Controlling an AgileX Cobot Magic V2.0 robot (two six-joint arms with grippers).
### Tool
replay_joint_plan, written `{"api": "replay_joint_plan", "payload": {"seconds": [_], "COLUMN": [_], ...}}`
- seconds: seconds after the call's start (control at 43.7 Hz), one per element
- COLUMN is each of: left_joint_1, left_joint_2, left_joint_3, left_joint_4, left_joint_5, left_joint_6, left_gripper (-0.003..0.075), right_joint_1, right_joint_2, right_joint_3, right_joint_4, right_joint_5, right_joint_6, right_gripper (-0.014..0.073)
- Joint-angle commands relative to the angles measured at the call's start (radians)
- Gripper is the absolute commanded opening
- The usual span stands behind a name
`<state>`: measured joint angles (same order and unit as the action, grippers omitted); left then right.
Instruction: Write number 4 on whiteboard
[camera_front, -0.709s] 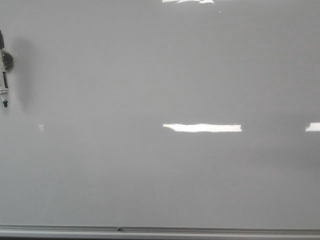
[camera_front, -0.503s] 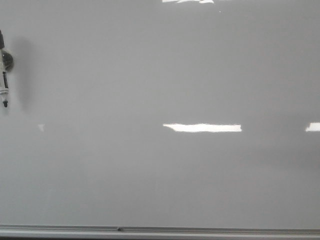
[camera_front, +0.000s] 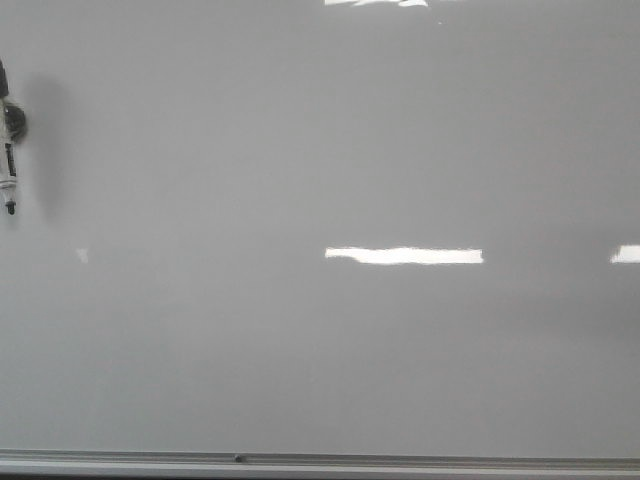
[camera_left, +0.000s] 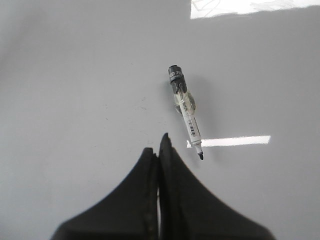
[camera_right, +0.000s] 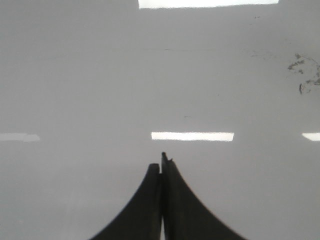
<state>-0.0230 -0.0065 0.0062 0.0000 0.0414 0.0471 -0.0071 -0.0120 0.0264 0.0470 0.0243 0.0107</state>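
You have no 4 yet on the glossy pale grey whiteboard (camera_front: 330, 150): the capless black-tipped clear marker (camera_left: 186, 111) lies unheld, and both black grippers, left (camera_left: 158, 150) and right (camera_right: 161, 167), are pressed together, empty

The marker (camera_front: 9, 150) sits half cut off at the front view's left edge; the whiteboard (camera_front: 320, 330) runs past every side; print on the marker's barrel is too small to read; grey smudges (camera_right: 304, 75) stay indistinct.

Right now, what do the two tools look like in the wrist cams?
Both look alike. The left tool and right tool each show two matte black fingers, broad at the base and curving to narrow tips. No cables, labels or markings show on either. Neither arm appears in the front view.
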Motion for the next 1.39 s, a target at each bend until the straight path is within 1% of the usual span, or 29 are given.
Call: {"api": "replay_joint_plan", "payload": {"seconds": [0.0,0.206,0.32,0.434,0.503,0.594,0.64,0.777,0.983,1.097,1.189,1.372], "left_joint_1": [-0.008,-0.008,-0.008,-0.008,-0.008,-0.008,-0.008,-0.008,-0.008,-0.008,-0.008,-0.008], "left_joint_2": [-0.014,-0.014,-0.014,-0.014,-0.014,-0.011,-0.006,0.042,0.186,0.268,0.33,0.423], "left_joint_3": [0.007,0.005,0.005,-0.013,-0.051,-0.13,-0.19,-0.354,-0.607,-0.714,-0.753,-0.749], "left_joint_4": [-0.006,-0.006,-0.01,-0.031,-0.057,-0.057,-0.057,-0.057,-0.056,-0.056,-0.056,-0.056], "left_joint_5": [-0.093,-0.097,-0.155,-0.231,-0.224,-0.165,-0.111,0.009,0.203,0.333,0.406,0.482], "left_joint_6": [-0.011,-0.011,-0.011,-0.011,-0.011,-0.011,-0.011,-0.011,-0.011,-0.011,-0.011,-0.011], "left_gripper": [-0.002,-0.002,-0.002,-0.002,-0.002,-0.002,-0.002,-0.002,-0.002,-0.002,-0.002,-0.002], "right_joint_1": [0.001,0.001,0.001,0.001,0.001,0.001,0.001,0.001,0.001,0.001,0.001,0.001], "right_joint_2": [-0.018,-0.018,-0.018,-0.018,-0.018,-0.012,0.001,0.074,0.246,0.332,0.382,0.453], "right_joint_3": [-0.015,-0.015,-0.017,-0.054,-0.104,-0.181,-0.224,-0.369,-0.591,-0.676,-0.702,-0.702], "right_joint_4": [-0.002,-0.002,-0.002,-0.002,-0.002,-0.002,-0.002,-0.002,-0.002,-0.002,-0.002,-0.002], "right_joint_5": [-0.095,-0.102,-0.102,-0.07,-0.039,0.023,0.064,0.165,0.356,0.419,0.438,0.461], "right_joint_6": [-0.003,-0.003,-0.003,-0.003,-0.003,-0.003,-0.003,-0.003,-0.003,-0.003,-0.003,-0.003], "right_gripper": [-0.0071,-0.0071,-0.0071,-0.0071,-0.0071,-0.0071,-0.0069,-0.0069,-0.0069,-0.0069,-0.0069,-0.0069]}}
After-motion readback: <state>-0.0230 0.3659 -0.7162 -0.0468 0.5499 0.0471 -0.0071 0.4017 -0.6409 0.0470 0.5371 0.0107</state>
